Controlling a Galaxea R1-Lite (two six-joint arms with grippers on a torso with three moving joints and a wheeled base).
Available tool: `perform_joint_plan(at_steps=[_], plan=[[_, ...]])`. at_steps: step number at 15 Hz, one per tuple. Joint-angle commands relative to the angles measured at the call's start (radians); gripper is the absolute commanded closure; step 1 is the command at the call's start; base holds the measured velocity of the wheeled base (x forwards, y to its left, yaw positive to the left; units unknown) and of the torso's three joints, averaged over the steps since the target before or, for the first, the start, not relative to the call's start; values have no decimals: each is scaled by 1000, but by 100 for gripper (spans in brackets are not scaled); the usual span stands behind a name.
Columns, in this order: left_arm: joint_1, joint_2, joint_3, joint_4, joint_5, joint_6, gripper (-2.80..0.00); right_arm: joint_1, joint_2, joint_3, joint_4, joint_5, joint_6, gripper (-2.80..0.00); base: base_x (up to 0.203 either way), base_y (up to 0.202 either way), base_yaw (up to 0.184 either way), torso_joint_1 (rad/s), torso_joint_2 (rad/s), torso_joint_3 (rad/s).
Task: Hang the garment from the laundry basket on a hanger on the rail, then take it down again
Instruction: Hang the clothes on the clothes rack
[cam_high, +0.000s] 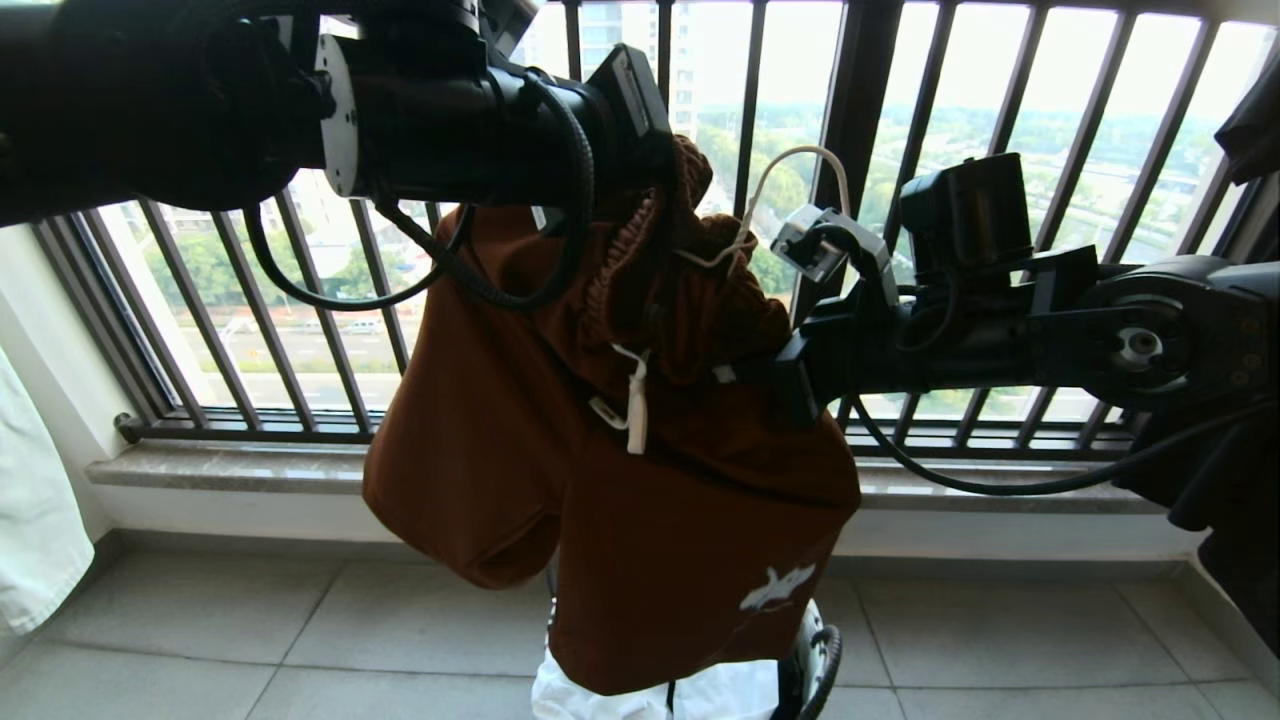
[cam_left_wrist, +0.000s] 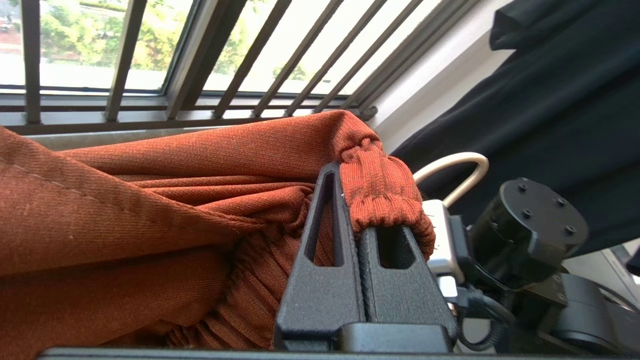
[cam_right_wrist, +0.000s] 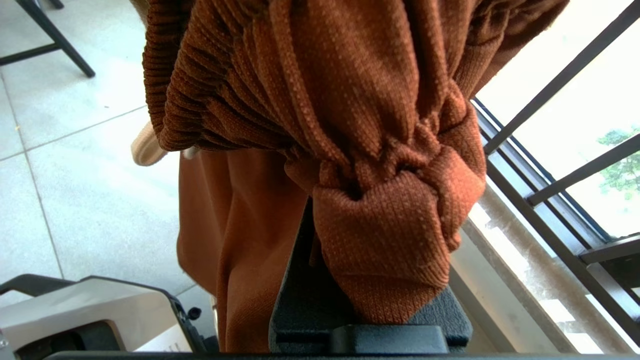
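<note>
The garment, rust-brown shorts with a white drawstring and a small white print near the hem, hangs in mid-air between my two arms. My left gripper comes in from the upper left and is shut on the gathered waistband. My right gripper reaches in from the right, lower down, and is shut on a bunched fold of the same garment. Cloth covers most of its fingers. Below the shorts, the laundry basket shows only a piece of its dark rim. The hanger and the rail are out of view.
The black balustrade and a stone sill stand right behind the shorts. White cloth lies at the basket. More white cloth hangs at far left, dark clothing at far right. Grey tiled floor lies below.
</note>
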Motion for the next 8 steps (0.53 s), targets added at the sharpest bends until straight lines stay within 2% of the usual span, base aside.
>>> perform_joint_plan(at_steps=[1,8], plan=[[-4,24,1,1,28,9,0,2,-23,59,-49,2,-2,0,0,0,0,0,0,0],[-3,-11,11,10,39,14,0,0,-44,107,-70,-2,-7,0,0,0,0,0,0,0]])
